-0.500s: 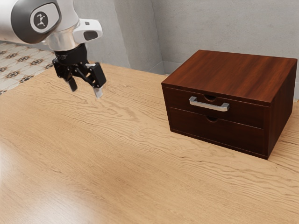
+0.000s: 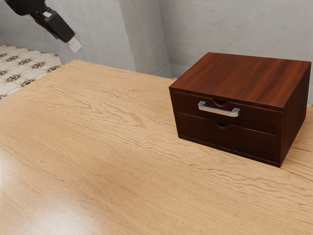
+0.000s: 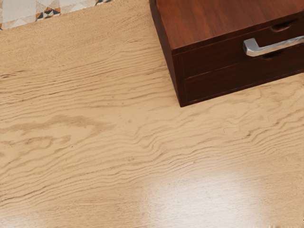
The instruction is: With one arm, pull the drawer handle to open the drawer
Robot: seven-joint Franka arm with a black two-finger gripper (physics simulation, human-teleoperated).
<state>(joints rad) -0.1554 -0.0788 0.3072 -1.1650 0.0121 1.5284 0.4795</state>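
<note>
While nothing has yet been gripped, the step is judged to be the approach, with the pull not begun. The wooden tabletop [image 2: 98,161] carries a dark wooden cabinet [image 2: 244,78] near its far edge, toward the exterior view's right. The upper drawer [image 2: 259,121] is seen shut, flush with the cabinet front. The lower drawer [image 2: 234,141] beneath it is shut as well. The silver handle [image 2: 218,109] is mounted across the upper drawer's front, facing the tabletop's near edge.

The gripper [image 2: 66,36] is held high above the tabletop's far edge at the exterior view's left, well apart from the handle. Whether it is open or closed cannot be told.

Next move, as judged: a long descent and reach to the handle, approached front-on, then a straight pull outward. No obstacle is seen on that path. Tiled floor [image 2: 22,68] and a grey wall [image 2: 220,29] lie beyond the far edge.
</note>
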